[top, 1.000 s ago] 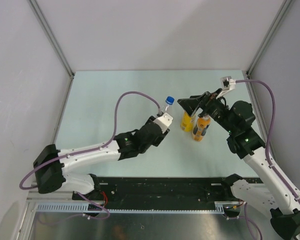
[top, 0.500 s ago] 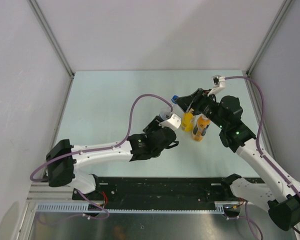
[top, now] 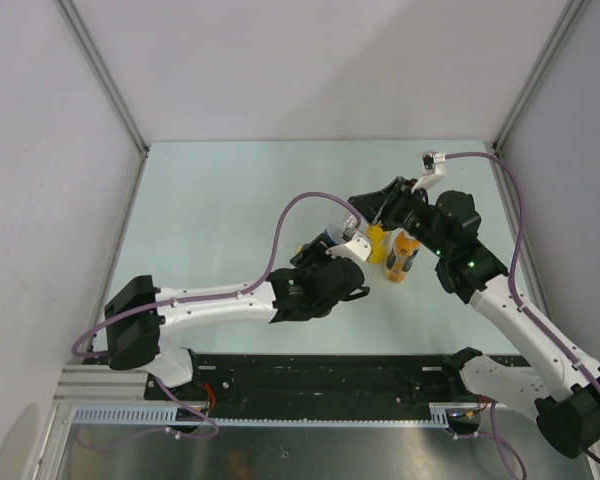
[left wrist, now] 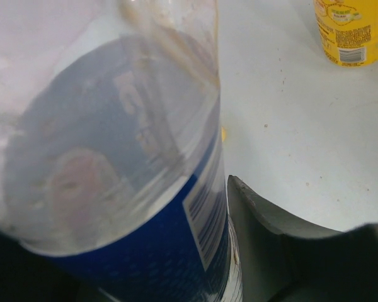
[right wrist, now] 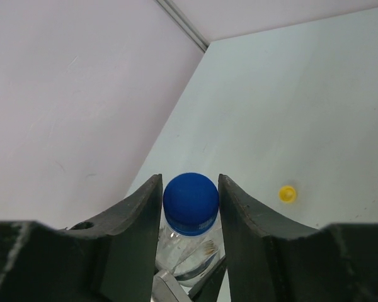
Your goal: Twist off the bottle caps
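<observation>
my right gripper (right wrist: 189, 185), lately wide, now pinching blue cap (right wrist: 190, 204) beside yellow bottle (top: 378, 245); left gripper (top: 344, 241) still gripping clear bottle (left wrist: 113, 163)

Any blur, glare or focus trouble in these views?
Left wrist: clear bottle too close, soft and smeared; yellow bottle behind reads sharper. Right wrist: blue cap crisp, right tool hugging it sharp too, far yellow cap slightly soft. Top external: even light, no glare, faint shadows.
</observation>
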You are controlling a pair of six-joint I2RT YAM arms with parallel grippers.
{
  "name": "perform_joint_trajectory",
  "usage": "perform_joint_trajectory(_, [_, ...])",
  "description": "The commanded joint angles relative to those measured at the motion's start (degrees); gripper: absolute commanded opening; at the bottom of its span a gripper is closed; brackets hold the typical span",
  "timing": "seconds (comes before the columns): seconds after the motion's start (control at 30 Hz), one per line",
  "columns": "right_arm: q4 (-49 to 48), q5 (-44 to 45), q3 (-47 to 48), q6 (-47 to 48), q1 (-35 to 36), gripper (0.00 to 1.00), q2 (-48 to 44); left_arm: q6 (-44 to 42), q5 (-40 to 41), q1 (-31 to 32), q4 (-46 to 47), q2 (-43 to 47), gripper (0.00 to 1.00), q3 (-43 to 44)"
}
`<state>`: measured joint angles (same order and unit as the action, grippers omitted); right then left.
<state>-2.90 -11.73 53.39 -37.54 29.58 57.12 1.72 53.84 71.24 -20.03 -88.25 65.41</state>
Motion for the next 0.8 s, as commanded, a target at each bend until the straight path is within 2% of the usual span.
perform_joint_trajectory(0.0, [-2.14, 1.60, 2.49, -0.57, 0.33, 0.46, 0.09, -1.18, 1.93, 0.78, -0.26, -0.66, 0.23, 2.68])
perform_joint_trajectory(0.17, [-2.88, 0.52, 2.51, -1.17, 0.39, 0.57, 0.41, -0.98, 1.87, 0.93, -0.65, -0.95, 0.24, 2.83])
perform_joint_trajectory(0.23, [-3.16, -0.08, 2.51, -1.21, 0.39, 0.59, 0.52, -0.94, 2.14, 0.92, -0.69, -1.07, 0.24, 2.80])
perform_joint_trajectory(0.3, [-3.39, -0.63, 2.49, -1.35, 0.39, 0.52, 0.60, -0.97, 2.34, 0.92, -0.71, -1.08, 0.24, 2.73])
perform_joint_trajectory(0.43, [-2.66, -0.03, 2.47, -1.44, 0.39, 0.11, 0.33, -1.01, 2.34, 0.92, -0.93, -0.91, 0.24, 2.60])
perform_joint_trajectory(0.47, [-2.30, 0.31, 2.45, -1.29, 0.39, 0.05, 0.13, -1.06, 2.28, 0.92, -0.91, -0.89, 0.24, 2.57])
perform_joint_trajectory(0.57, [-1.83, 0.61, 2.46, -0.39, 0.42, 0.01, -0.35, -1.31, 0.94, 0.92, -0.97, -0.67, 0.24, 2.28])
perform_joint_trajectory(0.77, [-3.81, -1.11, 0.96, 3.26, 0.35, 0.00, -2.77, -1.18, -6.05, 0.24, -0.71, 1.61, 0.23, 1.33])
